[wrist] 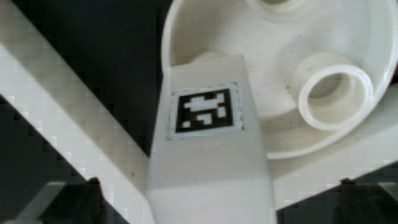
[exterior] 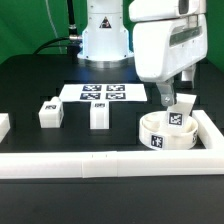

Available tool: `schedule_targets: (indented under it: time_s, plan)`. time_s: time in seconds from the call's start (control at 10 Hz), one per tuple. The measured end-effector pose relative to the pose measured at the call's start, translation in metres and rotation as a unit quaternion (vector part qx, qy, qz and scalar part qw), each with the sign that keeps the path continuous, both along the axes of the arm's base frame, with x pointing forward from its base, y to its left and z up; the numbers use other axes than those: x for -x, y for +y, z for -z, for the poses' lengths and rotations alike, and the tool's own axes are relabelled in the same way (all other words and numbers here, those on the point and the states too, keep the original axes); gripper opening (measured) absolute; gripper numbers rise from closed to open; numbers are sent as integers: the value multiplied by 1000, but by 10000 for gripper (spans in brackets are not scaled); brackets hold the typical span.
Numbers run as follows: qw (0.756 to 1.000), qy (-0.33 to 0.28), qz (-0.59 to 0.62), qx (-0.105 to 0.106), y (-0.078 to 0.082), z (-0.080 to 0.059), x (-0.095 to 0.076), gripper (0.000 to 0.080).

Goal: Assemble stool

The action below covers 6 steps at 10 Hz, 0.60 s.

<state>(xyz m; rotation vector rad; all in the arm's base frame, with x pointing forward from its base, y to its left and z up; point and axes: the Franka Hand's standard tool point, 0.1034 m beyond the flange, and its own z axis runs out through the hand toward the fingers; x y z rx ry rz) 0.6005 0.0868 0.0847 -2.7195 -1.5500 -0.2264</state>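
Note:
The stool's round white seat (exterior: 160, 133) lies in the corner of the rails at the exterior view's right. One tagged leg (exterior: 179, 114) stands tilted in it. My gripper (exterior: 174, 94) hangs right over that leg's top, open. In the wrist view the leg (wrist: 210, 150) runs up between my fingertips (wrist: 82, 196) with a gap on each side, its tag facing the camera. Behind it are the seat (wrist: 267, 35) and a free round socket (wrist: 338, 98). Two loose legs (exterior: 50, 113) (exterior: 98, 116) lie on the table to the exterior view's left.
White border rails run along the front (exterior: 100, 163) and the right side (exterior: 207, 127), close beside the seat; one (wrist: 63, 115) shows next to the leg in the wrist view. The marker board (exterior: 104, 93) lies in front of the robot's base (exterior: 104, 40).

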Motion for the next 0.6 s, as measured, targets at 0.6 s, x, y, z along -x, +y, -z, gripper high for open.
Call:
schedule_targets:
  time_s: [0.6]
  plan:
    - [1000, 6, 11, 1, -9, 8, 2, 419]
